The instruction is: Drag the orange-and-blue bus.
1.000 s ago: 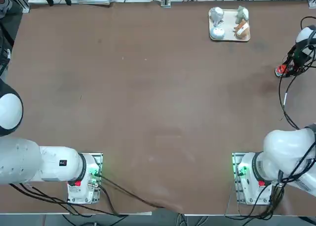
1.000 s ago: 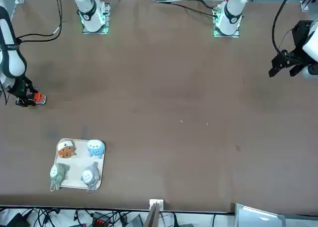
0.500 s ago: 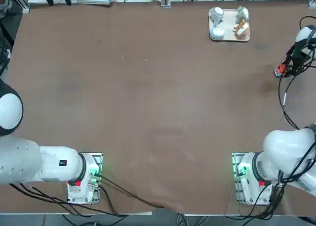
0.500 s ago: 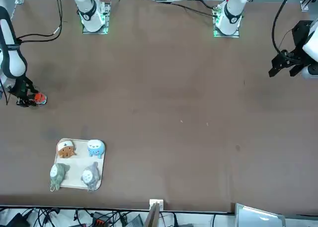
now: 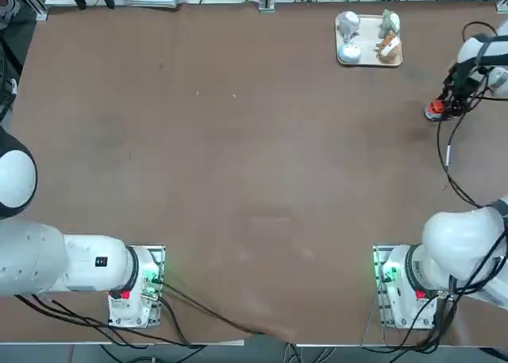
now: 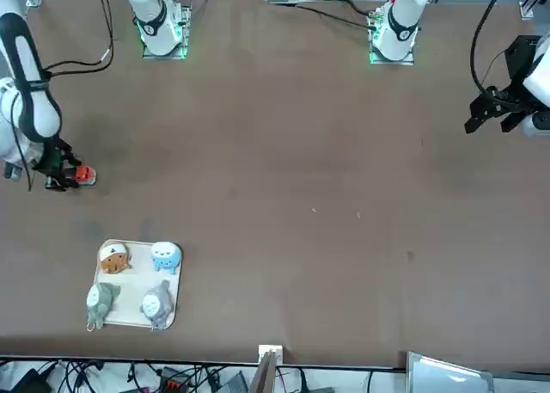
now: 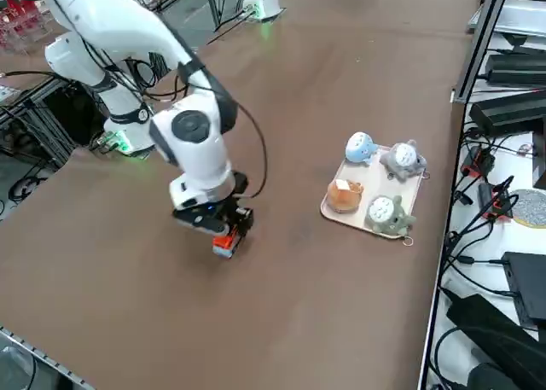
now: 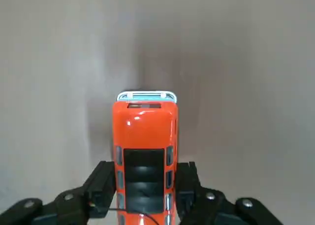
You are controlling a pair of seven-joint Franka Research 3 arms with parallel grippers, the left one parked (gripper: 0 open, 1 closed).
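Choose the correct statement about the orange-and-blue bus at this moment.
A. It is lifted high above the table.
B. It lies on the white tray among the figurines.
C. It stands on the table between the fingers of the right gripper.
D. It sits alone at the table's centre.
C. The orange-and-blue bus sits on the brown table, with the right gripper closed on its sides, away from the white tray.

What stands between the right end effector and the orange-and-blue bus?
Nothing visible. The right end effector is shut on the orange-and-blue bus, near the table's right edge.
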